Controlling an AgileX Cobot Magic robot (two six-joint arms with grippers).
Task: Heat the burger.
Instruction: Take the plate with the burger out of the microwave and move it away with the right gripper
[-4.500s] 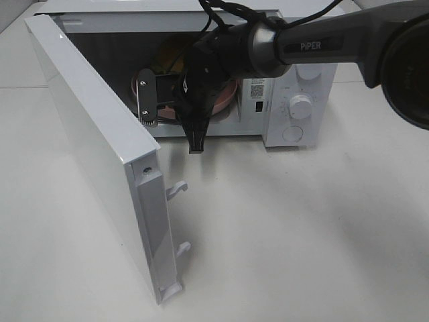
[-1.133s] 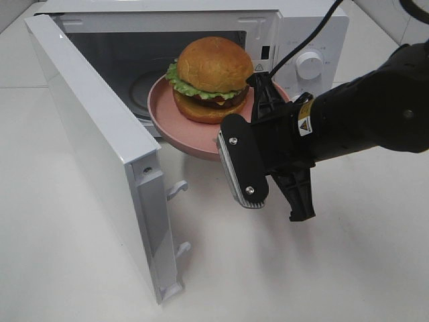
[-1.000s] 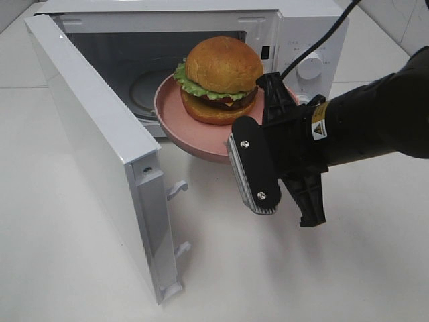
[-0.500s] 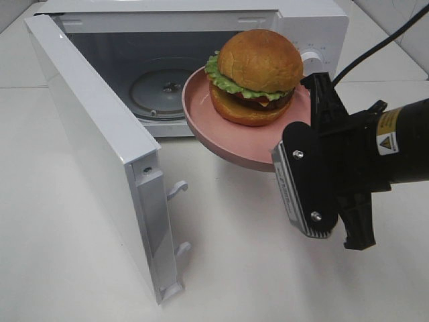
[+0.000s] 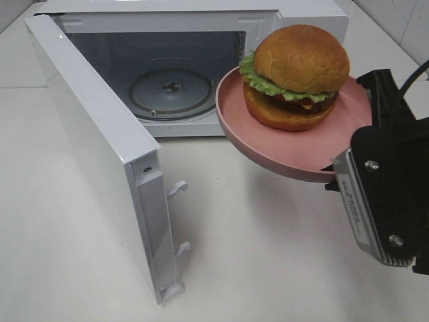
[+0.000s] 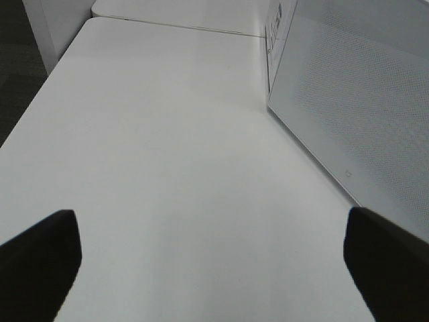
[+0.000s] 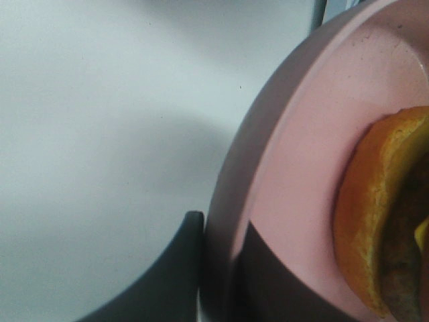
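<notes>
1. The burger (image 5: 298, 74) is shown on the pink plate (image 5: 234, 127), which is carried clear of the bench (image 5: 268, 255) in front of the control-panel side of the white microwave oven (image 5: 201, 10); in the right wrist view the plate rim (image 7: 268, 168) and the lower bun (image 7: 375, 215) fill only the right part of the frame.
2. The right end effector (image 5: 335, 178) is clenched on the near rim of the plate; one dark finger (image 7: 177, 268) is seen outside the rim and a second inside it.
3. Compared with the view a second before, the plate and burger are displaced to the right and toward the camera. They are fully withdrawn from the oven mouth, in front of which they were already held at that time.
4. The cavity is thereby exposed: the glass turntable (image 5: 171, 90) lies bare, and the oven door (image 5: 100, 147) is swung wide open on the left.
5. Several seconds earlier the right arm was reaching into the cavity, where the plate was then resting.
6. The withdrawal is judged to mean that heating is finished and the burger is being brought out; setting the plate down and shutting the door appear to remain.
7. The left end effector (image 6: 214, 268) is released, its jaws spread wide over bare bench beside the outer face of the door (image 6: 362, 107), holding nothing.
</notes>
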